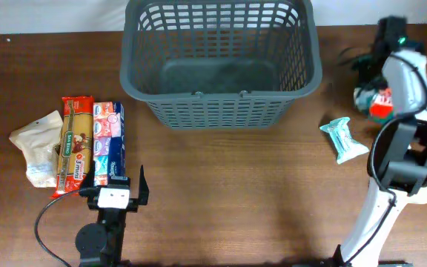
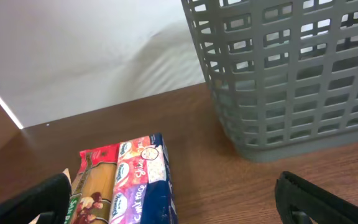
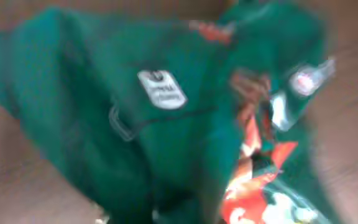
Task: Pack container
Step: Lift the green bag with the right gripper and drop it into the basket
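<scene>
The container (image 1: 221, 93) is a large dark grey lattice basket at the table's far middle, with nothing in it; its corner shows in the left wrist view (image 2: 291, 74). My left gripper (image 1: 117, 182) is open and empty, raised at the front left, just right of a blue and pink snack pack (image 1: 108, 141) that also shows in the left wrist view (image 2: 143, 180). My right gripper (image 1: 367, 70) is at the far right over a green and red snack bag (image 1: 375, 102). That bag (image 3: 160, 112) fills the blurred right wrist view and hides the fingers.
A long pasta pack (image 1: 75, 144) and a white bag (image 1: 39, 144) lie left of the blue pack. A teal packet (image 1: 342, 138) lies right of the basket. A beige packet (image 1: 423, 195) shows partly behind the right arm.
</scene>
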`<control>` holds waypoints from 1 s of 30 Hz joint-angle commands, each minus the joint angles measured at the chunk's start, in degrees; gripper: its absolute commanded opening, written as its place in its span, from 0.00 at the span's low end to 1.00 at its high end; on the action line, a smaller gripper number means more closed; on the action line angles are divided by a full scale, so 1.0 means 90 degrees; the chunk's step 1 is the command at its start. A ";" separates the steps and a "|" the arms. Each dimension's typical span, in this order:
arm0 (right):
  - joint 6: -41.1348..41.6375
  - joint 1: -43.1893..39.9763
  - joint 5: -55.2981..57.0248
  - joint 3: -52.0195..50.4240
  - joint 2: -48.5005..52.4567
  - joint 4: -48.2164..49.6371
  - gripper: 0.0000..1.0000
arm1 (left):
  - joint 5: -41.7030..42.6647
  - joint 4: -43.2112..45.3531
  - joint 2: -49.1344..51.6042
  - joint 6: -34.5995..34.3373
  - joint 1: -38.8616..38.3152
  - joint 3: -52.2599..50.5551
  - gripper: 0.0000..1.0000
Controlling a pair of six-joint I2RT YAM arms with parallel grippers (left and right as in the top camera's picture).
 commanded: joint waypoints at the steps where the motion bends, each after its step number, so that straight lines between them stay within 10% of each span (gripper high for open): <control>1: -0.0228 0.0085 -0.0029 0.2142 -0.0500 -0.0512 0.04 | -0.0046 -0.0012 -0.0053 -0.0058 0.0036 -0.0034 0.99; 14: -0.0964 0.2608 -0.0481 0.6404 -0.0882 -0.2543 0.03 | -0.0046 -0.0012 -0.0053 -0.0058 0.0036 -0.0034 0.99; 30: -0.1477 0.4828 -0.0260 0.2805 -0.0818 -0.1149 0.04 | -0.0046 -0.0012 -0.0053 -0.0058 0.0036 -0.0034 0.99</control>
